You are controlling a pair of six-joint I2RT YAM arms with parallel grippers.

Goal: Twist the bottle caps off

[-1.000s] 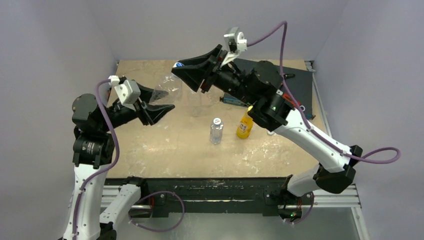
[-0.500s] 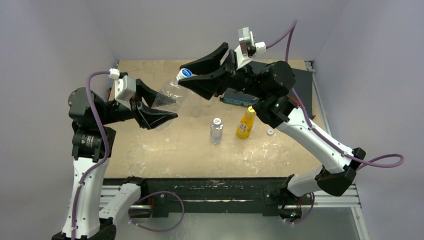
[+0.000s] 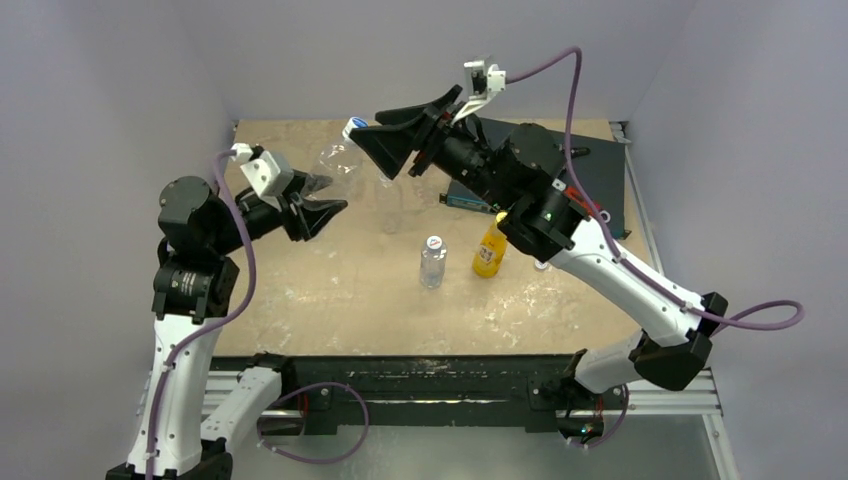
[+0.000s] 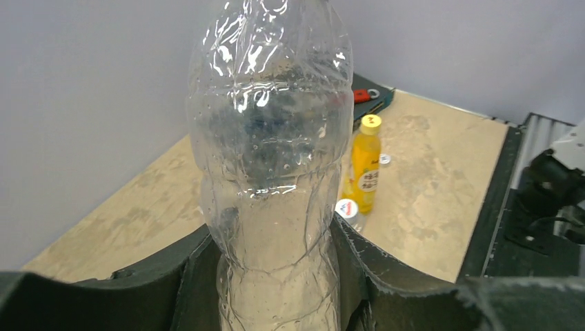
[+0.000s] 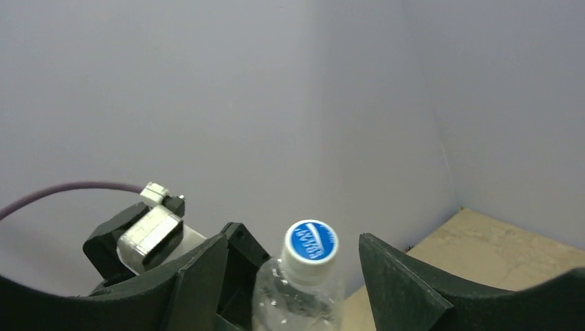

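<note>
Blue-topped white plastic screw cap [image 5: 311, 241] sits on the neck of a crinkled clear plastic bottle [image 4: 269, 172], which we see held in the air above the far left part of the worn tan bench [image 3: 330, 300]. The left gripper [image 3: 322, 195] is clamped around the bottle's lower body, a black finger pressed to each side. The bottle's long axis runs from that grip up toward the far edge, tilted to the right, so the capped end points into the right gripper [image 3: 368, 130]. That gripper's two black fingers stand apart, one on each side of the cap, with a gap on both sides and no contact that we can make out. We judge the right arm the one placed for the twist: its jaws need only close across the cap, square to the bottle's axis, while the left holds the body firm. Near the bench's middle a small clear bottle with a white cap [image 3: 432, 262] and an orange-yellow bottle with a yellow cap [image 3: 489, 250] stand upright, well apart from both grippers.
</note>
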